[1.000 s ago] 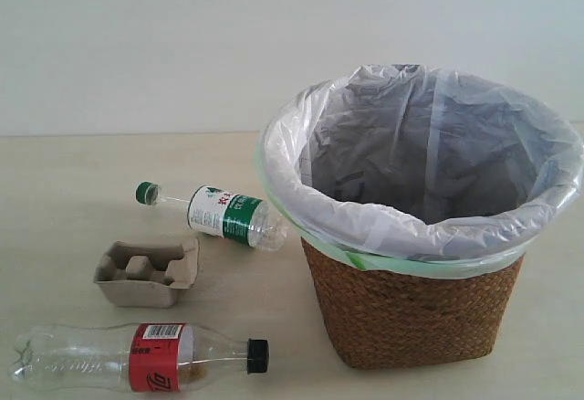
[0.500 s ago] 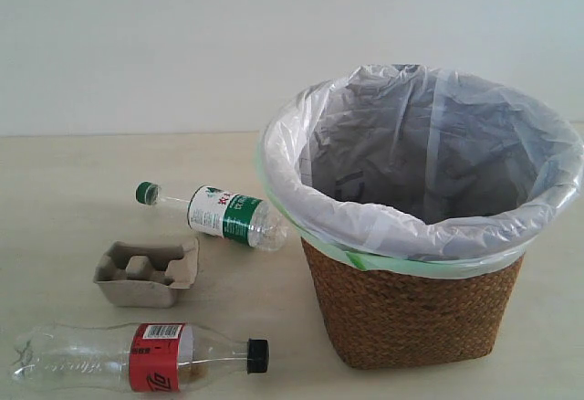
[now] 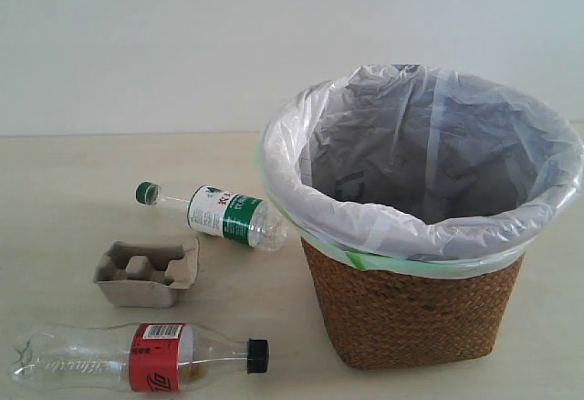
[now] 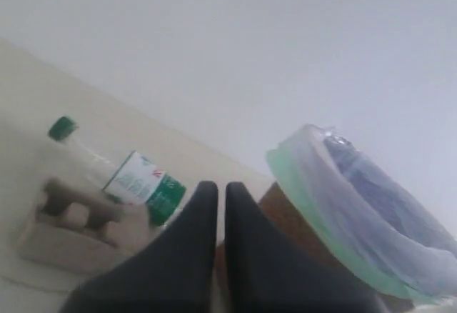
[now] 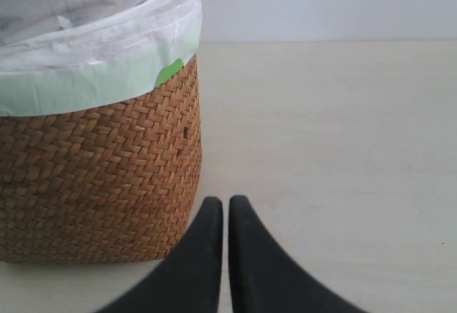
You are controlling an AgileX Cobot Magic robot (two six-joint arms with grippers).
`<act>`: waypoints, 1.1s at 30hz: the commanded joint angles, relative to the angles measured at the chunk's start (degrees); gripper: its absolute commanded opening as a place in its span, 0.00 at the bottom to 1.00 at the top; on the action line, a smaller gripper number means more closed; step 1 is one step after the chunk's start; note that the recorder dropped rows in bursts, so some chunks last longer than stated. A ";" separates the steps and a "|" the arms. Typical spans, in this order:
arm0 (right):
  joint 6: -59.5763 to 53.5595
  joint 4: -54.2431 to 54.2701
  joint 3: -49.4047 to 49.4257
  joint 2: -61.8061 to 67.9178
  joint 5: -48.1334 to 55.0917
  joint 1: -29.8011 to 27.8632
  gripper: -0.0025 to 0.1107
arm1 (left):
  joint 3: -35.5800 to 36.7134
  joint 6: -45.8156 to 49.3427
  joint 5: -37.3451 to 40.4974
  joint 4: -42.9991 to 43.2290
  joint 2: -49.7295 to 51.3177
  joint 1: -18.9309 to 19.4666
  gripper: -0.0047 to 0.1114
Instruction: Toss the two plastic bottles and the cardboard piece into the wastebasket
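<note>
On the beige table lie a clear bottle with a green cap and white-green label (image 3: 224, 215), its base near the wastebasket (image 3: 411, 313), and a larger clear bottle with a black cap and red label (image 3: 137, 357) near the front edge. Between them sits the cardboard piece (image 3: 146, 273), a grey-beige pulp tray. The wicker wastebasket has a white bag liner with a green edge. Neither arm appears in the exterior view. My left gripper (image 4: 221, 188) is shut and empty, short of the green-cap bottle (image 4: 143, 184) and cardboard piece (image 4: 68, 224). My right gripper (image 5: 226, 202) is shut and empty beside the wastebasket (image 5: 100, 184).
A plain pale wall runs behind the table. Bare tabletop (image 5: 335, 134) stretches beyond my right gripper, to the side of the basket. The basket's bag rim (image 4: 314, 206) shows in the left wrist view.
</note>
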 commanded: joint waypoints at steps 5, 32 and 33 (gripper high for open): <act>-0.23 -0.29 -0.05 -0.25 -0.41 -0.34 0.02 | -19.17 -0.01 24.89 18.00 17.02 -0.50 0.07; -0.23 -0.29 -0.05 -0.25 -0.41 -0.34 0.02 | -40.21 48.74 40.75 46.95 59.90 -3.87 0.07; -0.23 -0.29 -0.05 -0.25 -0.41 -0.34 0.02 | -40.21 49.98 39.19 46.95 61.36 -3.87 0.07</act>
